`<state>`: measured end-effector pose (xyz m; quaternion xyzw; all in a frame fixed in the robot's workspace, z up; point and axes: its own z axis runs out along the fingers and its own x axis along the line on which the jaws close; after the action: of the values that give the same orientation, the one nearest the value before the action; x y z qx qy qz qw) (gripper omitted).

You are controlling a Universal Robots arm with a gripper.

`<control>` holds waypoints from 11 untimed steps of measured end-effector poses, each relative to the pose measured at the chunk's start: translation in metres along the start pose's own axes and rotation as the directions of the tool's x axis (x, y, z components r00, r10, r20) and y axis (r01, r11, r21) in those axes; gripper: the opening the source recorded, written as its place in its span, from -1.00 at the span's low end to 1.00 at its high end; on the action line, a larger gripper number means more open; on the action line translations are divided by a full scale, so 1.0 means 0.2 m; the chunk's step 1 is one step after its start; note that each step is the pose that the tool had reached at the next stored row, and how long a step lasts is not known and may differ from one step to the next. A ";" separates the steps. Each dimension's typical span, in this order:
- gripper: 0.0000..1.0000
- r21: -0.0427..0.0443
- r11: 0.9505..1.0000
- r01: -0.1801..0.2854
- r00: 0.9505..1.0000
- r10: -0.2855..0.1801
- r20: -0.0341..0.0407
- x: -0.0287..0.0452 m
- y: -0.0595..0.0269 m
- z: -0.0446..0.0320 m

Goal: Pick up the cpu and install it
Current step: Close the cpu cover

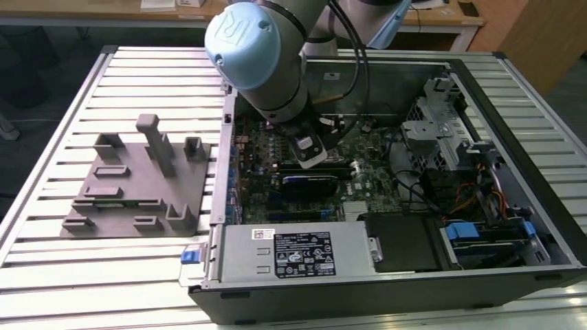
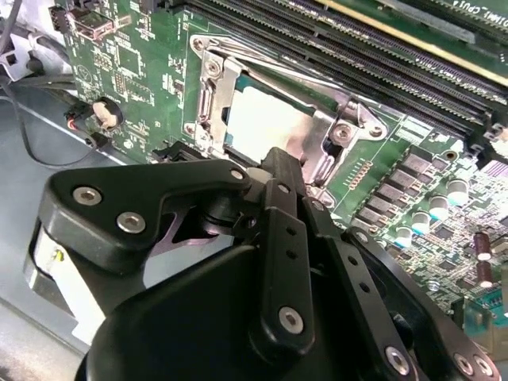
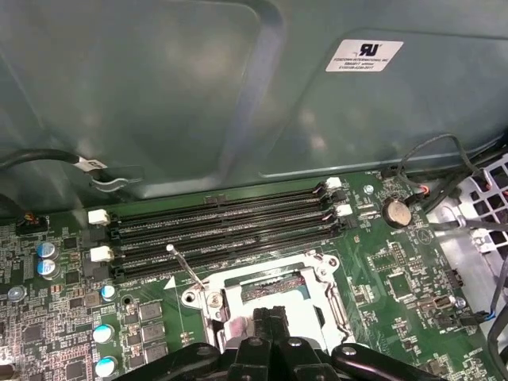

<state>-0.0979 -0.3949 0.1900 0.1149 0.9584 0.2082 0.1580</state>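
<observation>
Silvery flat square cpu (image 2: 266, 119) in metal-framed socket (image 2: 208, 95), green board (image 2: 143, 87)

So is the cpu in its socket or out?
In. The second wrist view shows the cpu lying flat inside the socket frame, with the tool close by.

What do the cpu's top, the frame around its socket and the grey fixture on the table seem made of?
The cpu: probably metal, a matt silvery-white top with a soft sheen. The socket frame: bare polished metal, judging by its bright glints. The grey fixture: likely plastic; dull, even grey without reflections.
</observation>
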 end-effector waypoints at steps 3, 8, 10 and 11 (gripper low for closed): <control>-0.79 0.003 1.000 -0.003 1.000 0.003 -0.007 -0.005 0.001 0.001; -0.79 0.029 0.999 -0.033 0.996 0.036 -0.085 -0.047 0.007 0.020; -0.79 0.041 0.998 -0.045 0.992 0.050 -0.116 -0.063 0.010 0.026; -0.79 0.045 0.998 -0.048 0.991 0.054 -0.124 -0.066 0.010 0.027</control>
<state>-0.0836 -0.3949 0.1896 0.1293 0.9673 0.1989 0.0898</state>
